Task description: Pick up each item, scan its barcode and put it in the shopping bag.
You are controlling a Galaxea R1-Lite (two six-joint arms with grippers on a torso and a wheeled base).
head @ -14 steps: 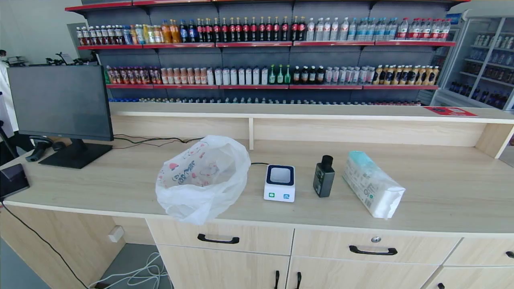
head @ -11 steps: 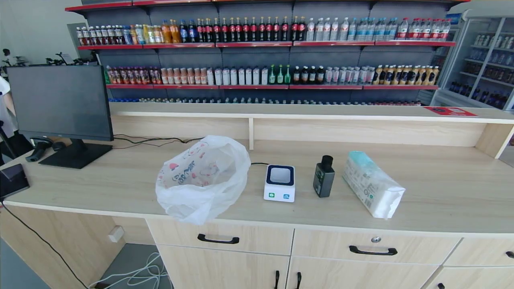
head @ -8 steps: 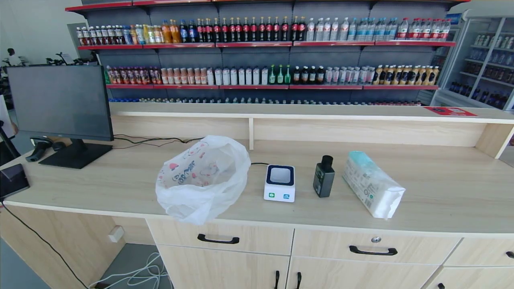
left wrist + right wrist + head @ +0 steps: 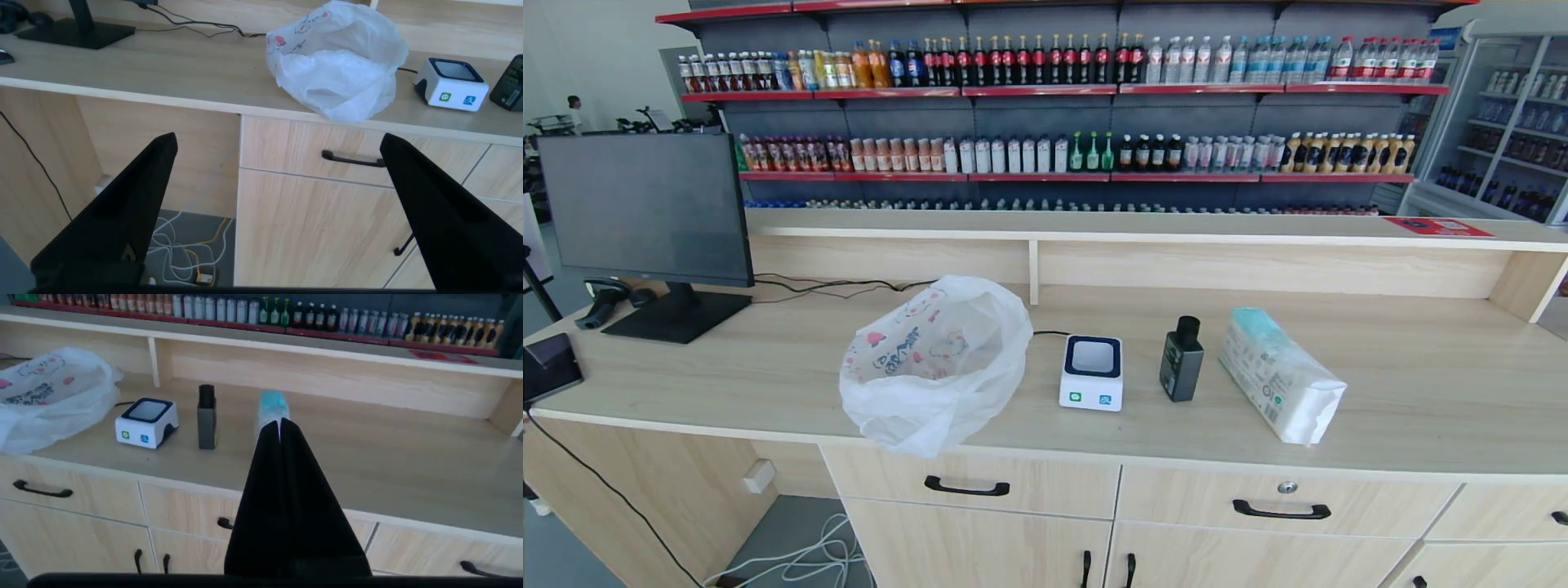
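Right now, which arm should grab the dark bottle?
Right, probably. The dark bottle sits right of the scanner, on the same side as the right gripper, though its fingers must open first. The left gripper faces the shopping bag.

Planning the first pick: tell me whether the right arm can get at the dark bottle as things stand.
Probably yes. The dark bottle stands upright on the counter, apart from the scanner and the tissue pack, nothing above it. The right gripper, shut, must open first.
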